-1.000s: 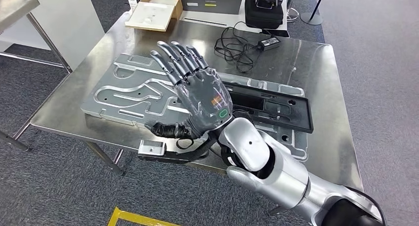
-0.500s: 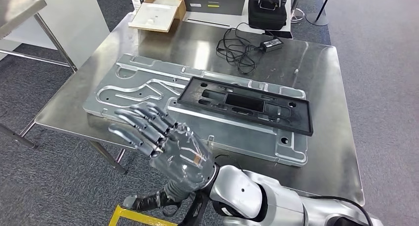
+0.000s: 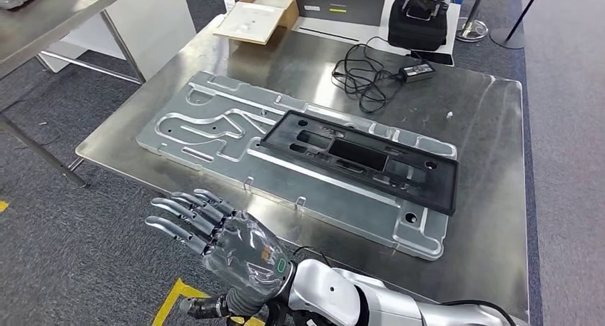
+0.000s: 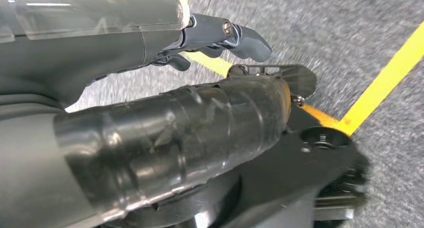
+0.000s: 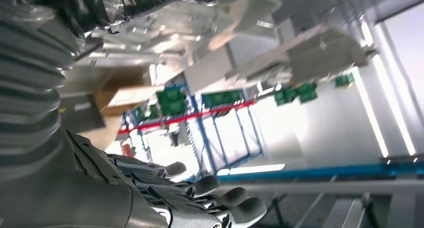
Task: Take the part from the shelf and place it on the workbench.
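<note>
the right hand [image 3: 239, 251] has dropped from over the plate to below the desk's near edge, off the steel top, and the camera has shifted, sliding the whole scene rightward; the hand now hangs over the grey carpet, fingers apart and extended, holding nothing; the black part [image 3: 360, 157], a flat rectangular frame with cut-outs, lies on the grooved aluminium plate [image 3: 207, 130] on the desk [image 3: 485, 112], well apart from the hand; a coiled black cable [image 3: 367, 73] and an open cardboard box [image 3: 260, 16] sit at the far side; the left hand [image 4: 150, 123] hangs over carpet marked with yellow tape [image 4: 385, 83], fingers loosely extended, nothing in its grasp
</note>
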